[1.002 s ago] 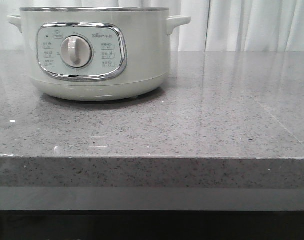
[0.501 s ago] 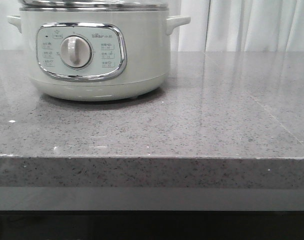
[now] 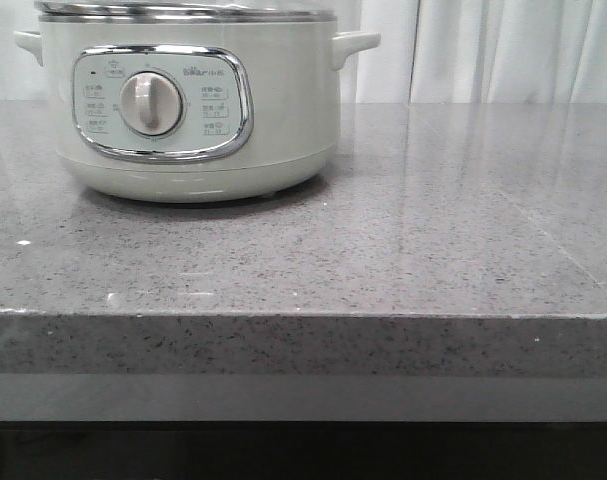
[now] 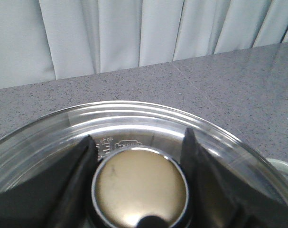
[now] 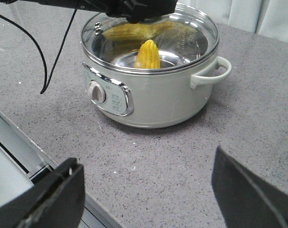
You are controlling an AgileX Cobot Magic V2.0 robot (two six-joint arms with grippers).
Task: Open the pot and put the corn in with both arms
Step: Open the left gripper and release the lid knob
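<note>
Pale grey-green electric pot [image 3: 193, 110] on a speckled grey counter [image 3: 403, 260], dial and chrome-framed panel facing forward, glass lid [image 5: 181, 42] with steel rim apparently seated on top

Yellow corn [image 5: 147, 54] already inside the pot, standing tilted under the lid, visible through the glass with a reflection beside it

Left gripper [image 4: 138, 137] directly above the pot, dark fingers [image 4: 82, 161] flanking the brass-coloured lid knob [image 4: 140, 187] very closely on both sides; impossible to tell whether actually clamped on the knob or merely beside it

Right gripper [image 5: 146, 159] well in front of the pot, spread wide, holding nothing, pointed toward the pot's panel side

Judged nearly finished: corn in, lid over it, only a clean release of the knob left

Risks from here:
- Dragging or tipping the lid off the pot's rim, through pulling away before a full release of the knob
- Leaving the lid crooked on the rim, through a sideways push during retreat, with glass sliding and possibly dropping beside the pot
- Nudging the whole pot across the smooth counter, through downward or sideways pressure on the knob
- Snagging the loose black cable [image 5: 44, 61] hanging left of the pot on a side handle
</note>
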